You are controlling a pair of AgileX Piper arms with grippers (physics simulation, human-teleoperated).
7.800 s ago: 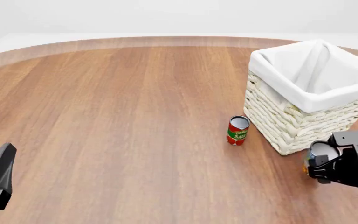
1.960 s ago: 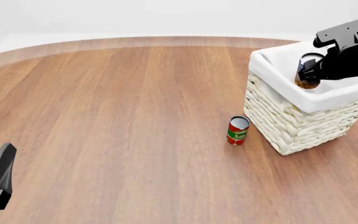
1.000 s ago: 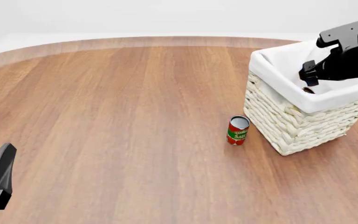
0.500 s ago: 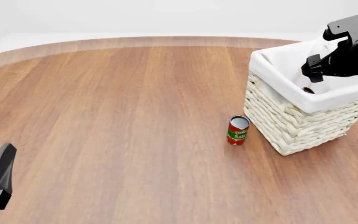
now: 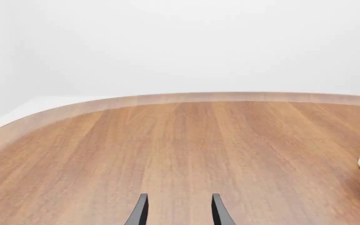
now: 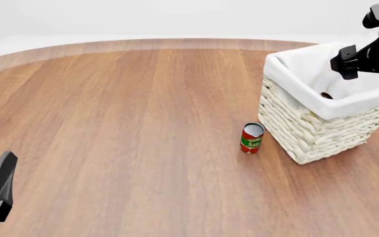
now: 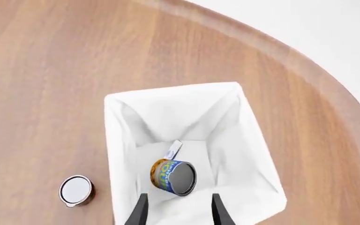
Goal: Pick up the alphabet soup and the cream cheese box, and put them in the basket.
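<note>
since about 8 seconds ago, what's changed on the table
The right gripper carried the alphabet soup up from the table beside the basket, released it inside, and is rising away, open. The tomato sauce can and left gripper stayed put.

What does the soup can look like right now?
The soup can lies on its side on the white cloth floor of the basket. Its label is blue and yellow-orange, and one dark round end faces the right wrist camera. Nothing grips it. In the front view only a small bit peeks over the rim.
</note>
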